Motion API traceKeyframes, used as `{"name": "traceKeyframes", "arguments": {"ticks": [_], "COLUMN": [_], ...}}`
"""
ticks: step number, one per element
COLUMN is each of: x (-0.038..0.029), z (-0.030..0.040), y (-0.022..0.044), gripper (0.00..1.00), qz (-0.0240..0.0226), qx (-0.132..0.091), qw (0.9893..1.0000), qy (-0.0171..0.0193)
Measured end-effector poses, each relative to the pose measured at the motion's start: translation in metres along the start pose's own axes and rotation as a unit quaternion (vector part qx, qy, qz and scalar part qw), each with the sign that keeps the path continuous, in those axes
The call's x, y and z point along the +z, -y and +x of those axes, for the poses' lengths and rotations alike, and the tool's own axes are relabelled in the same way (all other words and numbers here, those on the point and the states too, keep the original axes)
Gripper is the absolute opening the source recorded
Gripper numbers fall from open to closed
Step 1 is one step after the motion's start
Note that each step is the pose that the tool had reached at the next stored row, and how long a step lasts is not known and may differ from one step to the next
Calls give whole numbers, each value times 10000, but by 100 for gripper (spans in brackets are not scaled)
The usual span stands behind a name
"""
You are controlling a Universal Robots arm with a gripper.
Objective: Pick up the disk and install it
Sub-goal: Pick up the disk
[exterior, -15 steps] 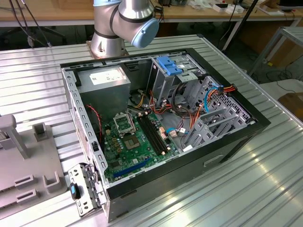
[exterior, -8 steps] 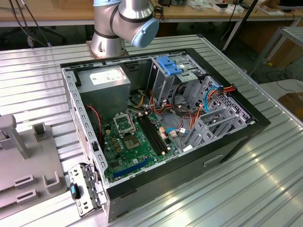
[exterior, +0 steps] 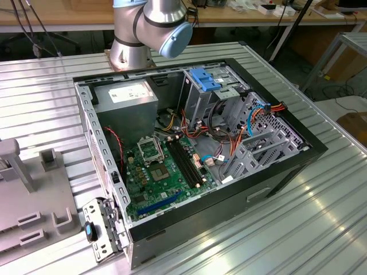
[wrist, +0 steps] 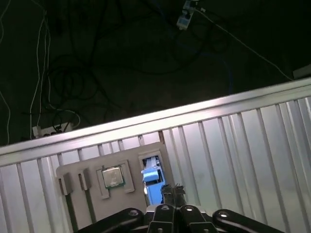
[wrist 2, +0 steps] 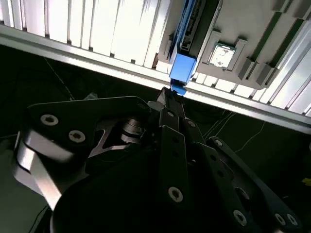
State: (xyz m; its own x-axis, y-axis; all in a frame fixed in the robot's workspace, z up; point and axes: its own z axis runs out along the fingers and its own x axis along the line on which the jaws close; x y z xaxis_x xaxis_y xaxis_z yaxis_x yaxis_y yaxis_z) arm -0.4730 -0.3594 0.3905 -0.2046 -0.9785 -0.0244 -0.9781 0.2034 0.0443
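Taking the exterior view first: seeing an open computer case [exterior: 287, 166] lying on its side on the ribbed metal surface [exterior: 46, 91], with the base of the arm [exterior: 152, 26] standing just behind it. Noting a green motherboard [exterior: 157, 172] inside, a grey power supply box [exterior: 126, 97] beside it, and a blue bracket [exterior: 205, 78] sitting atop the drive cage [exterior: 198, 100]. Noting also a grey plate [exterior: 51, 200] with raised blocks lying on the surface at the exterior view's left, apart from the case.

Turning to the second wrist view: looking along the dark links of the gripper [wrist 2: 171, 94] toward its tips, drawn narrow with almost no gap. Finding the disk [wrist 2: 183, 68] straight beyond those tips, standing on edge in a slot of the grey plate, blue rail end facing the gripper and dark body running away from it. Being unable to tell whether the tips are touching that blue end. Spotting a processor chip [wrist 2: 222, 54] seated in the plate just beside the disk, off to one side of the gripper's line.

Moving to the first wrist view: seeing the fingertips [wrist: 168, 191] pressed close together, and the disk's blue end showing just beside them in its slot, with the chip lying on the disk's far side from the gripper. Seeing loose cables [wrist: 58, 73] trailing over dark floor past the surface's edge, well beyond the gripper.
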Motion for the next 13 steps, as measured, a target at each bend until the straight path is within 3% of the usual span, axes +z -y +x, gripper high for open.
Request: {"name": "traceKeyframes", "arguments": {"ticks": [3, 7, 11, 13], "x": [0, 1, 2, 3], "z": [0, 0, 0, 0], "y": [0, 0, 0, 0], "gripper": [11, 11, 11, 11], "qz": [-10, -19, -28, -33], "qx": [-405, -789, -1180, -1396], "qw": [9992, 9969, 9930, 9902], "qy": [-18, -35, -52, -62]}}
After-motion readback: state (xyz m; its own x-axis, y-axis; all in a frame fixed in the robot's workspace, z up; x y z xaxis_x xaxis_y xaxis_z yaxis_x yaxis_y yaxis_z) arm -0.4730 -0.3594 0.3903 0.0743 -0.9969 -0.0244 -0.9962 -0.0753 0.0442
